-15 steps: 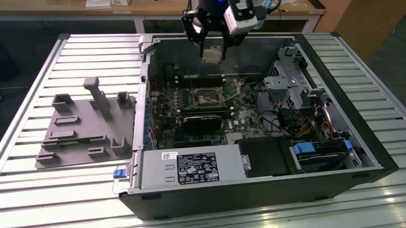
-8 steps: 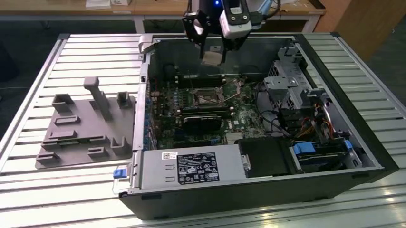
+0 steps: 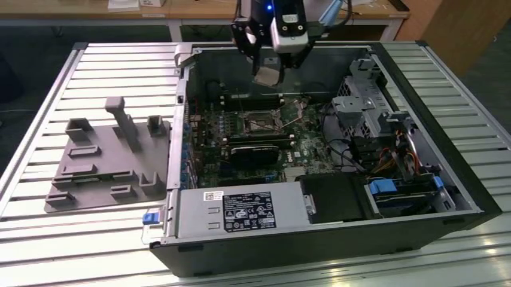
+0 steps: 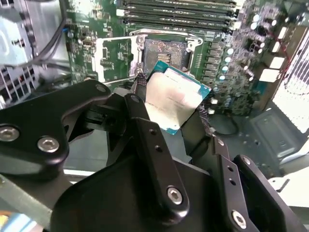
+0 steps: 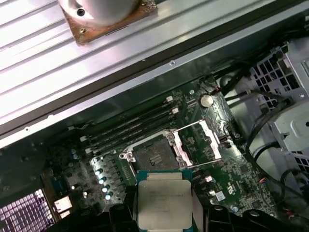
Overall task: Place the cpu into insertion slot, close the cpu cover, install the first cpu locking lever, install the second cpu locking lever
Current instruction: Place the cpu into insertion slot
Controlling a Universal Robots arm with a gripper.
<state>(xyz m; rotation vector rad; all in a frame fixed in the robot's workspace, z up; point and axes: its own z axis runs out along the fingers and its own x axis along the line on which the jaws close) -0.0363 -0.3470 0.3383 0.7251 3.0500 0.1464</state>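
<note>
My gripper (image 3: 270, 70) hangs over the open computer case (image 3: 319, 239). Its jaws are clamped on two opposite edges of the cpu (image 4: 177, 96). The chip rides tilted in the air, with its pale metal top showing in both wrist views. One black finger (image 4: 140, 108) presses its side edge.

In the exterior view the insertion slot (image 3: 257, 122) lies at six o'clock from the chip and well apart from it, dark inside its silvery rim. The cpu cover (image 5: 200, 145) is swung open and lies just beside the socket on its three o'clock side, so the socket's mouth is uncovered.

Room around the socket is tight:
- The memory slots (image 5: 130, 128) run just beside its twelve o'clock edge.
- A black card (image 3: 254, 152) sits near its six o'clock edge.
- The drive cage (image 3: 375, 101) and cables crowd in at three o'clock.

At nine o'clock, outside the case wall, a grey fixture (image 3: 104, 161) rests on the slatted table (image 3: 96, 66).
</note>
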